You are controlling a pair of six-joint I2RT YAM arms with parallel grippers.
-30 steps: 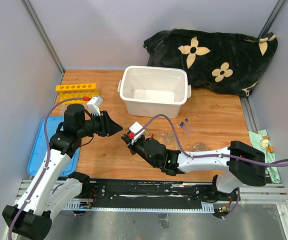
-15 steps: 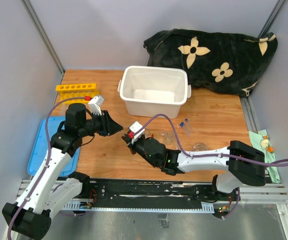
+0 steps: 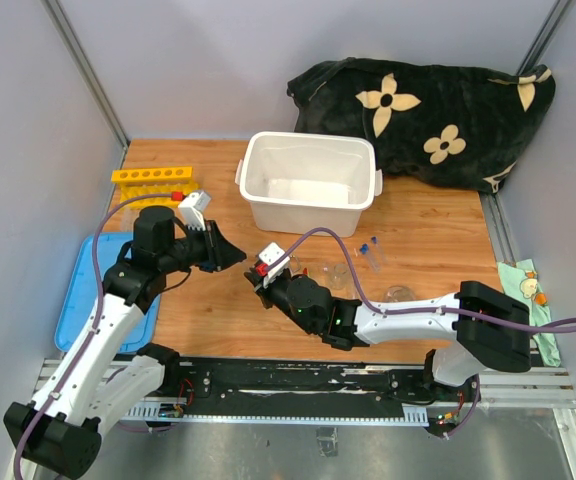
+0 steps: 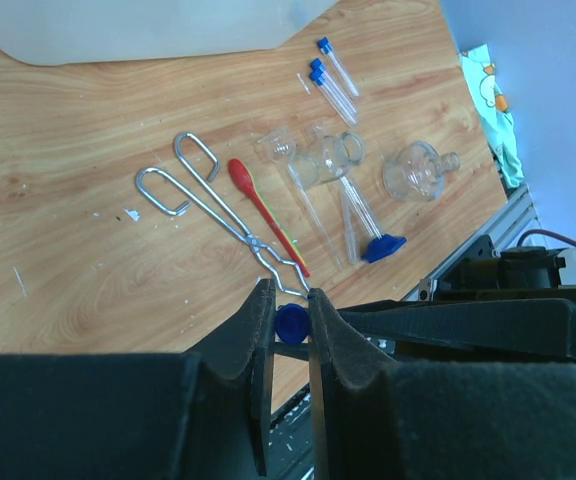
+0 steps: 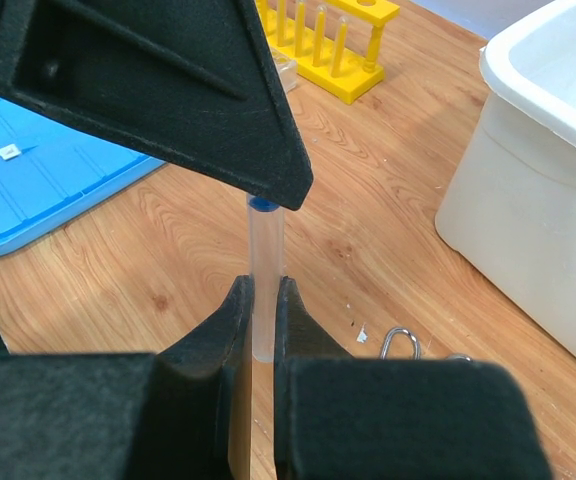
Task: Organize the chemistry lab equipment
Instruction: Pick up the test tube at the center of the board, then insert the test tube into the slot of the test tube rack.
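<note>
Narrowing from a wider gape, left gripper (image 4: pixel 288 296) now pinches the blue cap (image 4: pixel 290 323) of the tube (image 5: pixel 265 250) that right gripper (image 5: pixel 263 287) clamps tight by its clear end above the surface (image 4: pixel 88 230), so a handover looks under way, yellow rack (image 5: pixel 328 45) the likely destination.

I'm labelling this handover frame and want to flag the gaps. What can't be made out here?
- Left wrist view: the left gripper hides the body of the blue-capped tube. Only the cap shows, and I cannot tell if the fingers touch it.
- Right wrist view: the right gripper clamps the tube, whose cap is mostly behind the left gripper. The top edge cuts off the yellow tube rack.
- Top view: the tube is too small to see.
</note>
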